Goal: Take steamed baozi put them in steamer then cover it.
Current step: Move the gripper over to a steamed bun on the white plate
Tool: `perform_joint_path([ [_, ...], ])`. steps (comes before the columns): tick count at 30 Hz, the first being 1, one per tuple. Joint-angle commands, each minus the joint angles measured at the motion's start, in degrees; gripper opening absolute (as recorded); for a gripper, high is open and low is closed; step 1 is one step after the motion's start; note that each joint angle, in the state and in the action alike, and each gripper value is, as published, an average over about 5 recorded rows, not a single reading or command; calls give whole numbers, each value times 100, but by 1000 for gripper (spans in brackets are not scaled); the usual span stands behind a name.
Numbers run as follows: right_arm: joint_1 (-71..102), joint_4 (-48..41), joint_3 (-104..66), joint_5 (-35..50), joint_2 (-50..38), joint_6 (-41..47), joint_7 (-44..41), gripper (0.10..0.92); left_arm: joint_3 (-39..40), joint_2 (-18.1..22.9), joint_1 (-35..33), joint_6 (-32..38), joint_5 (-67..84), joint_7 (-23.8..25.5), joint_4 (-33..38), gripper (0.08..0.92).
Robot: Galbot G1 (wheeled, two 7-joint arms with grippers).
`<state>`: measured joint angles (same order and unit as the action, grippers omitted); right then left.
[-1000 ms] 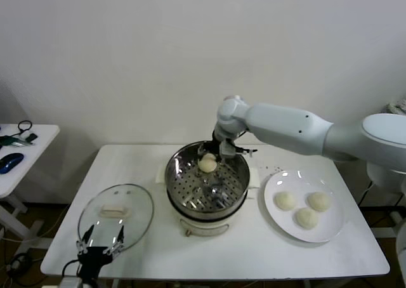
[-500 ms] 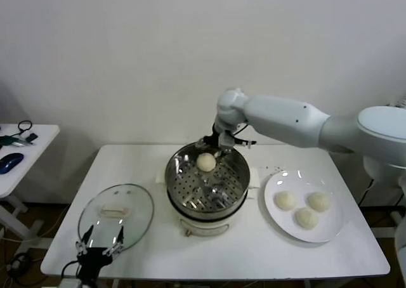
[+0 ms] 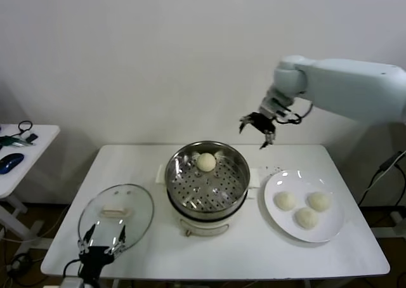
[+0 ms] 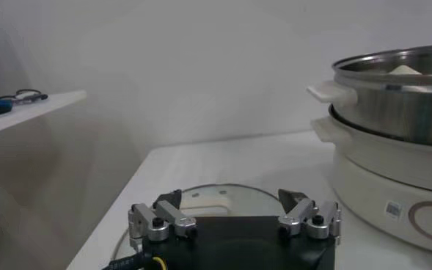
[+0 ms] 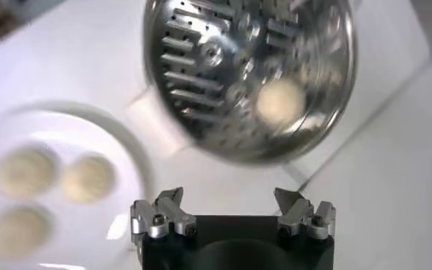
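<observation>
The steel steamer (image 3: 171, 177) stands mid-table on its white base. One baozi (image 3: 206, 162) lies on its perforated tray at the back. Three more baozi (image 3: 285, 200) (image 3: 319, 201) (image 3: 307, 217) rest on the white plate (image 3: 274, 181) to the right. My right gripper (image 3: 257, 128) hangs open and empty in the air, above and behind the gap between steamer and plate. Its wrist view looks down on the steamer (image 5: 201, 66), the baozi (image 5: 278, 103) inside and the plate's baozi (image 5: 89, 178). My left gripper (image 3: 101, 243) waits open at the front left edge.
A glass lid (image 3: 116, 212) with a white handle lies flat on the table left of the steamer, just beyond the left gripper (image 4: 234, 205). A side table (image 3: 19, 148) with small items stands at far left. The wall runs close behind the table.
My right gripper let go of the baozi inside the steamer, then rose and swung right, away from the pot. The baozi stays on the tray. The left arm has not moved.
</observation>
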<state>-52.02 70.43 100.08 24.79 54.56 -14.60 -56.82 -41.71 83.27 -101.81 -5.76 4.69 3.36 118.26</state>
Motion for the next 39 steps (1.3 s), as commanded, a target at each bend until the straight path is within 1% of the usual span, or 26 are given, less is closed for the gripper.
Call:
perform_joint_path([
  [1,-76,796,1034,1074,-1620,2116,169,823,39,-7,10,32,-33,8,-18,823],
  [6,728,1001,646,895,-1825,2718,443,823,20,-10,6,68,-45,19,-8,823],
  [11,1550,806,141,522,-1799,2963,633,823,-11,-12,1,95,-43,19,-24,823],
  [14,2000,650,-198,453,-1743,3083,756,823,-27,-11,-16,129,-40,14,-53,823],
  [24,2933,76,-1161,31,-1491,3246,1034,823,-25,-2,-75,201,-49,6,-94,823],
  [39,3411,-272,-1597,-22,-1099,3323,1215,813,-56,-25,-71,224,-34,2,-139,823],
])
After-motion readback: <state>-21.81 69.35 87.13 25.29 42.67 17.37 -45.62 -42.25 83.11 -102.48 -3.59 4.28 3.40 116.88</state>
